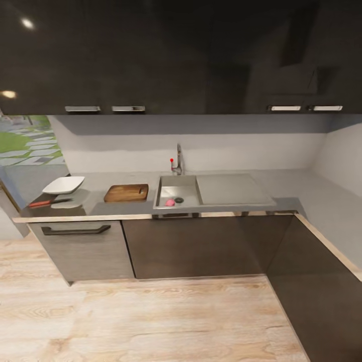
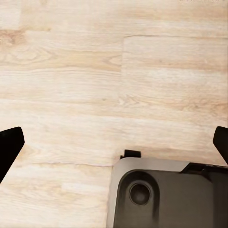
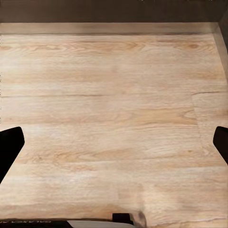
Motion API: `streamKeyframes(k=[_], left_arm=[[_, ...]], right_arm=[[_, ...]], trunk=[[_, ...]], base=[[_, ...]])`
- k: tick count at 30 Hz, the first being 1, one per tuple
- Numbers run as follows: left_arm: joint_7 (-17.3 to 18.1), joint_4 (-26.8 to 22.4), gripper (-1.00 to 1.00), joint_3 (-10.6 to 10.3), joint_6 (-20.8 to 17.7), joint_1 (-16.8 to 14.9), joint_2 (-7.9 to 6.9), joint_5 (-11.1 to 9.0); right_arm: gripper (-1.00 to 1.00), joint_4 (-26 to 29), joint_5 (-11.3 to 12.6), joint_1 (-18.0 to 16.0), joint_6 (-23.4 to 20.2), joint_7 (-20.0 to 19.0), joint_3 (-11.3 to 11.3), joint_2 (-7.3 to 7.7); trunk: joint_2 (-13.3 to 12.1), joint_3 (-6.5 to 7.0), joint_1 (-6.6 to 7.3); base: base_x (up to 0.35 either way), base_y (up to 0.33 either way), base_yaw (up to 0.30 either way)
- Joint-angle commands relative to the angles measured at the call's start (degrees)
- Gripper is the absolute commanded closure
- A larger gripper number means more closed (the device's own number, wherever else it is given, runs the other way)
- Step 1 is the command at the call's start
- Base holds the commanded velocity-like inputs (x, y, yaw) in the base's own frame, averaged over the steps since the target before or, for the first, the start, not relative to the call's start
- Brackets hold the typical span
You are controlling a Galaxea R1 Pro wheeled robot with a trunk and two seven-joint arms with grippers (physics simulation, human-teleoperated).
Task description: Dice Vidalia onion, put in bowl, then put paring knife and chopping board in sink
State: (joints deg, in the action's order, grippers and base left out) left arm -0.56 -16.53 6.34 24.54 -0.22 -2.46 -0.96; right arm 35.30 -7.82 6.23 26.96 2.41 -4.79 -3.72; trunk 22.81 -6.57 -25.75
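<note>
A grey counter [image 1: 125, 208] runs along the far wall and turns the corner at the right, above grey-brown cabinets; the leftmost cabinet front carries a dark bar handle [image 1: 75, 230]. Dark glossy wall cupboards [image 1: 151, 55] hang above, with pale handles along their lower edge. Light wooden plank floor [image 1: 151, 322] covers the near part of the room.

The sink [image 1: 188, 180] sits mid-counter, its basin on the left and a flat drainboard [image 1: 231, 188] on the right, with a tap [image 1: 178, 162] at the far edge showing a red dot. The onion [image 1: 170, 202] lies in the basin at its near edge, just beside the dark drain. Left of the sink, close to it, the board [image 1: 126, 193] lies flat on the counter. Further left stands the white bowl [image 1: 64, 185]; nothing shows inside it. The knife [image 1: 49, 202] lies just near of the bowl, at the counter's left end, red handle to the left.

In the left wrist view the left gripper [image 2: 114, 145] is spread wide, its dark fingertips [image 2: 9, 145] at the picture's edges, over the floor and a grey part of the robot's base [image 2: 166, 194]. In the right wrist view the right gripper [image 3: 114, 145] is likewise spread wide above bare planks, holding nothing.
</note>
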Motion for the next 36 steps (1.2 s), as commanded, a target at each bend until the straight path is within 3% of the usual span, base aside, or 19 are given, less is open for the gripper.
streamKeyframes(k=[1, 12, 17, 19, 24, 27, 33, 36], left_arm=[[-0.06, -0.03, -1.0, -0.01, 0.15, -0.03, 0.0, -0.09], [-0.23, -1.07, -1.0, 0.07, -0.08, -0.03, 0.08, -0.04], [-1.21, -8.61, -1.0, 0.08, -1.53, -0.04, 0.64, 0.02], [-1.94, -12.38, -1.0, 0.04, -4.34, -0.04, 1.43, 0.15], [-3.15, -24.83, -1.0, -0.17, -19.01, -0.11, 3.3, 0.47], [-3.3, -31.42, -1.0, -0.69, -25.5, -0.14, 3.82, 0.52], [-3.47, -44.48, -1.0, -5.6, -37.18, -1.27, 4.87, 0.93], [-3.53, -50.13, -1.0, -7.47, -45.17, -3.6, 5.22, 1.16]], right_arm=[[-1.0, 0.09, -0.61, 0.01, 0.05, 0.23, -0.22, -0.06], [-1.0, 0.07, -0.61, 0.01, 0.02, 0.23, -0.17, -0.06], [-1.0, 0.09, -0.61, 0.01, 0.03, 0.23, -0.16, -0.06], [-1.0, 0.08, -0.61, 0.01, 0.03, 0.23, -0.16, -0.06], [-1.0, 0.06, -0.61, 0.01, 0.02, 0.23, -0.15, -0.06], [-1.0, 0.07, -0.61, 0.01, 0.02, 0.23, -0.14, -0.06], [-1.0, -0.02, -0.61, 0.01, 0.02, 0.23, -0.13, -0.06], [-1.0, -0.27, -0.61, 0.01, 0.02, 0.23, -0.13, -0.06]], trunk=[[0.11, -0.1, -0.04], [0.11, -0.1, -0.04], [0.11, -0.1, -0.04], [0.11, -0.1, -0.04], [0.11, -0.1, -0.04], [0.11, -0.1, -0.04], [0.11, -0.1, -0.04], [0.11, -0.1, -0.04]], base=[[0.008, -0.011, 0.112], [0.002, -0.003, 0.075], [0.0, 0.0, 0.007], [0.0, 0.0, 0.002], [0.0, 0.0, 0.0], [0.0, 0.0, 0.0], [0.0, 0.0, 0.0], [0.0, 0.0, 0.0]])
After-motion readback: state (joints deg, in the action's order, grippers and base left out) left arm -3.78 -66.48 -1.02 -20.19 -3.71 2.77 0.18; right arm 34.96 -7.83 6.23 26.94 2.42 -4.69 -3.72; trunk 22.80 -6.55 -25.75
